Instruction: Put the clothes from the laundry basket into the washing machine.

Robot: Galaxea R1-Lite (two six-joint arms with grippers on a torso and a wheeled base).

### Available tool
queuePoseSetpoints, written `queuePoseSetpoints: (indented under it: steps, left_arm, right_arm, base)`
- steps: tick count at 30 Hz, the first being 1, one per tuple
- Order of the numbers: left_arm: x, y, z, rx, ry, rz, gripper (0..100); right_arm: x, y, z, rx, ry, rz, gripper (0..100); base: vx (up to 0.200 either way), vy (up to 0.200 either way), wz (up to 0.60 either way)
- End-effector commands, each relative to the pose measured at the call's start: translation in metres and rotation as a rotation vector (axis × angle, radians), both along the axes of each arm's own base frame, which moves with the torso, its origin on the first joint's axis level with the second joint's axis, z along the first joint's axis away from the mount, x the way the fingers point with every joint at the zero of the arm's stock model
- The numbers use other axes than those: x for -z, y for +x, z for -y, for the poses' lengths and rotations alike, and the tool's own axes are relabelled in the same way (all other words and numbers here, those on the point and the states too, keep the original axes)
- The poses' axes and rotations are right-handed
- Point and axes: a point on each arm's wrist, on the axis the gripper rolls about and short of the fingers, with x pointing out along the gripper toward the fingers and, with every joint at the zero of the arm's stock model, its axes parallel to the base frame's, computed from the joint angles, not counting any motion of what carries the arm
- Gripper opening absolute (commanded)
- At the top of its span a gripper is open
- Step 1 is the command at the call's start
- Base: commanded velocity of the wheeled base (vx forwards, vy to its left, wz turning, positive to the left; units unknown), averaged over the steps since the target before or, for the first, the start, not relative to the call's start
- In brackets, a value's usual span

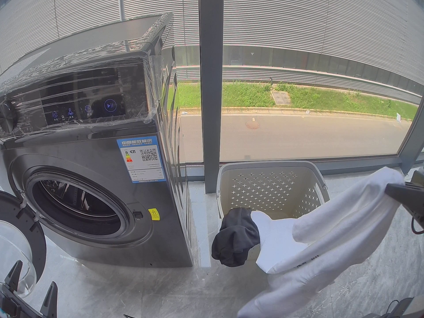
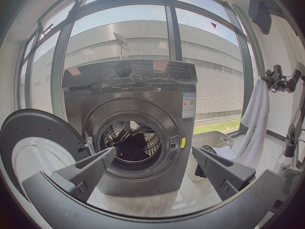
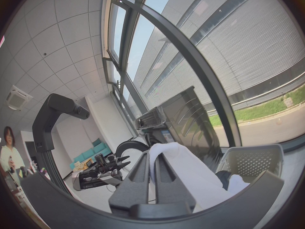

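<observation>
Head view: dark grey front-loading washing machine at left, its round door swung open. To its right, a beige perforated plastic laundry basket stands on the floor by the window. At far right the right gripper has its jaws closed on a white garment, which hangs across the basket's near rim. A black garment is draped over the near left rim. The left gripper sits low at near left.

Left wrist view: left gripper with jaws spread wide and empty, facing the washing machine. The white garment hangs at right above the laundry basket.

Right wrist view: right gripper with jaws clamped on a fold of the white garment; the laundry basket lies beyond.
</observation>
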Motion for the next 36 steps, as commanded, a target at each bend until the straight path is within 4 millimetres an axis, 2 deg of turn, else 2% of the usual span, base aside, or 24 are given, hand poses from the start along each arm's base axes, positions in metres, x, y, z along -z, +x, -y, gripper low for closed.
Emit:
queuePoseSetpoints:
  steps: [1,5,9,15,22,26,31,36]
  left_arm:
    - [0.005,0.0,0.0,0.001,0.0,0.0,100]
    - [0.005,0.0,0.0,0.001,0.001,0.001,100]
    - [0.005,0.0,0.0,0.001,0.001,0.001,100]
    - [0.005,0.0,0.0,0.004,0.002,-0.003,100]
    - [0.005,0.0,0.0,0.006,0.003,-0.001,100]
    - [0.005,0.0,0.0,0.004,0.003,-0.001,100]
    - [0.005,0.0,0.0,0.004,0.002,0.001,100]
    - [0.005,0.0,0.0,0.001,0.001,-0.001,100]
  right_arm:
    - [0.022,0.029,-0.044,-0.135,-0.086,-0.132,0]
    - [0.039,0.044,-0.072,-0.168,-0.185,-0.106,0]
    - [0.044,0.055,-0.084,-0.168,-0.226,-0.073,0]
    - [0.032,0.072,-0.102,-0.148,-0.21,-0.04,0]
    - [0.025,0.063,-0.132,-0.256,-0.201,-0.012,0]
    - [0.023,0.06,-0.137,-0.273,-0.196,-0.003,0]
    - [0.019,0.059,-0.135,-0.266,-0.188,0.006,0]
    - [0.007,0.057,-0.132,-0.262,-0.159,0.041,0]
  base:
    - [0.0,0.0,0.0]
    - [0.0,0.0,0.0]
    - [0.0,0.0,0.0]
    - [0.0,0.0,0.0]
    - [-0.171,0.0,0.0]
    - [-0.2,0.0,0.0]
    - [-0.2,0.0,0.0]
    - [0.0,0.0,0.0]
